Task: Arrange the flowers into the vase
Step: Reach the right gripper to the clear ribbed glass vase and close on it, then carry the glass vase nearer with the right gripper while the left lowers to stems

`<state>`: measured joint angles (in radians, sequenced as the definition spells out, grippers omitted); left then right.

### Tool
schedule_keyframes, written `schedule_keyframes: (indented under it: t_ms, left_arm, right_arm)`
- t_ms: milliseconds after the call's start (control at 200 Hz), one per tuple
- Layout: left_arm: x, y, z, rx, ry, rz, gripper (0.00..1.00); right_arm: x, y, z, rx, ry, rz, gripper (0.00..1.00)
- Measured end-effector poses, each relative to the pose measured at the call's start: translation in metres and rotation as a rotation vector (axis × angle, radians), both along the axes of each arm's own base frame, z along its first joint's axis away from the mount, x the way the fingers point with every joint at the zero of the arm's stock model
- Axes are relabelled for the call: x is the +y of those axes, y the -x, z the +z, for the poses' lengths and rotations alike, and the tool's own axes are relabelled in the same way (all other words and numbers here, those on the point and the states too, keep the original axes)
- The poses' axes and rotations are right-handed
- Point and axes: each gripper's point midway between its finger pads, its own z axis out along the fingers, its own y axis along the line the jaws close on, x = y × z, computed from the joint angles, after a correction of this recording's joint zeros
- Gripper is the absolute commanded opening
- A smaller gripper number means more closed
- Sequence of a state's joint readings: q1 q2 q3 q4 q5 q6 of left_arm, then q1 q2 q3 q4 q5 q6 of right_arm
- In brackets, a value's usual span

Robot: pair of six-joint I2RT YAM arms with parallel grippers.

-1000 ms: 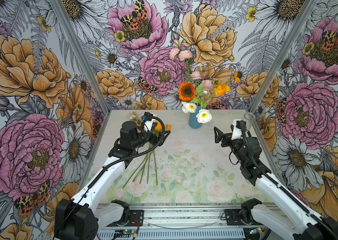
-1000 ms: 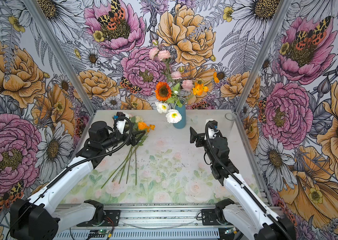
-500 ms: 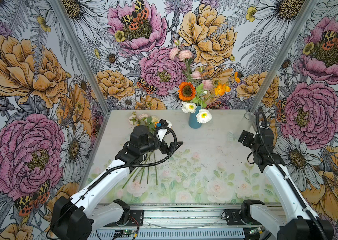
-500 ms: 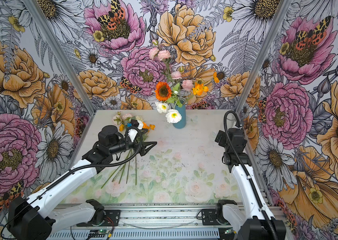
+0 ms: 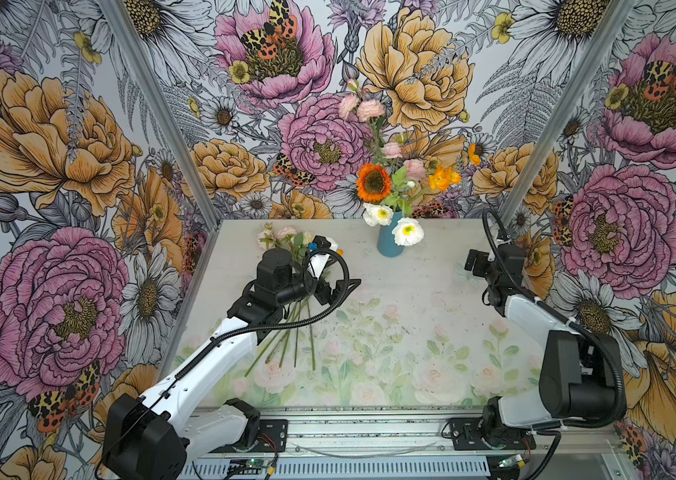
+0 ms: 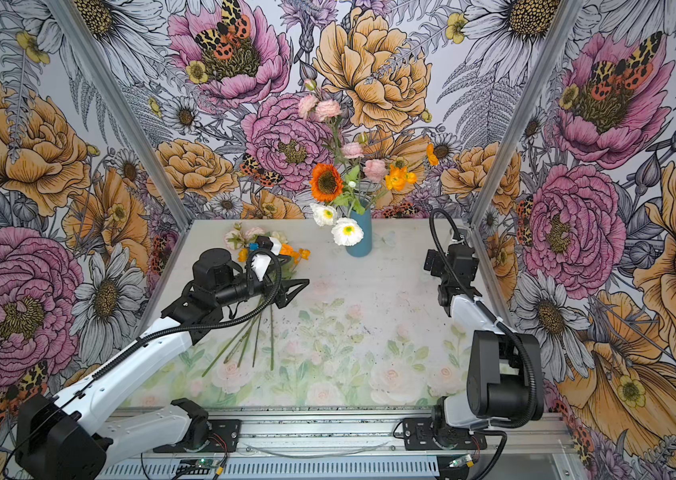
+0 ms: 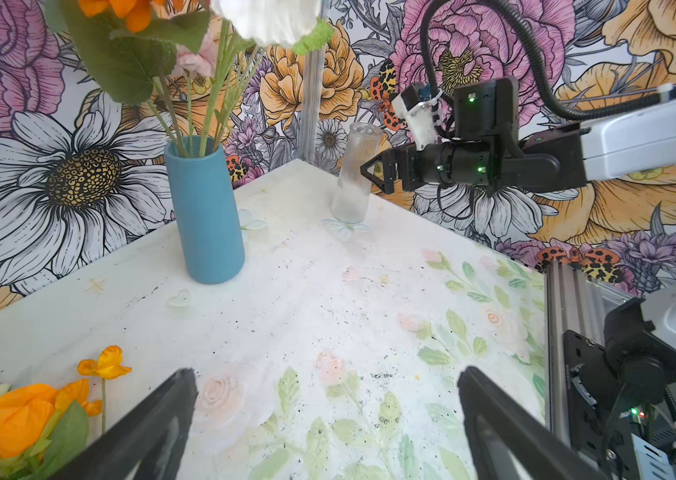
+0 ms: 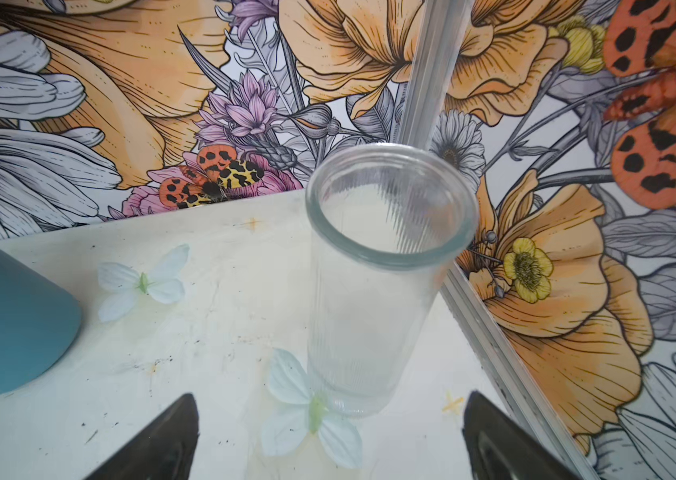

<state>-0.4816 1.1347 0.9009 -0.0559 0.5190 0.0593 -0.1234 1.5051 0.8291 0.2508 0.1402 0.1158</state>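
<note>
Flowers [image 5: 373,183] stand in the blue vase [image 5: 389,245] at the rear of the table [image 5: 411,299]. Loose stems [image 5: 299,332] lie just beside the left gripper [image 7: 326,374], jaws wide, empty. The right gripper [image 8: 332,399], jaws wide, empty, faces a clear glass [image 8: 369,311].

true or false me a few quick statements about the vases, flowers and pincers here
1. The blue vase holds the sunflower. True.
2. The clear glass vase holds one stem. False: it stands empty.
3. The left pincer grips a stem. False: it is open and holds nothing.
4. Loose flowers lie on the table. True.
5. The right pincer is open, facing the clear glass vase. True.
</note>
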Motion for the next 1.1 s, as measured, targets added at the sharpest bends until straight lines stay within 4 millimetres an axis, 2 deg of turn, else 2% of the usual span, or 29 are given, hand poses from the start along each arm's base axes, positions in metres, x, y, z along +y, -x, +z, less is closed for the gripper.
schedule_keyframes:
  t_ms: [85, 290, 400, 651, 826, 1096]
  left_arm:
    - [0.0, 0.0, 0.0, 0.002, 0.001, -0.002, 0.99]
    - [0.004, -0.003, -0.002, 0.015, 0.006, 0.0, 0.99]
    - [0.006, -0.005, -0.002, 0.017, 0.008, 0.004, 0.99]
    - [0.012, -0.009, -0.002, 0.037, 0.022, 0.014, 0.99]
    - [0.013, -0.011, -0.004, 0.047, 0.024, 0.017, 0.99]
    - [0.015, -0.011, -0.004, 0.048, 0.025, 0.02, 0.99]
  right_arm:
    - [-0.006, -0.013, -0.001, -0.019, 0.015, -0.003, 1.0]
    - [-0.022, -0.047, 0.018, -0.099, 0.042, -0.016, 1.0]
    - [-0.032, -0.057, 0.016, -0.106, 0.047, -0.03, 0.99]
    - [-0.041, -0.064, -0.002, -0.079, 0.033, -0.03, 0.91]
    - [-0.038, -0.07, -0.009, -0.085, 0.011, -0.004, 0.75]
    - [-0.034, -0.072, -0.01, -0.092, 0.004, 0.026, 0.62]
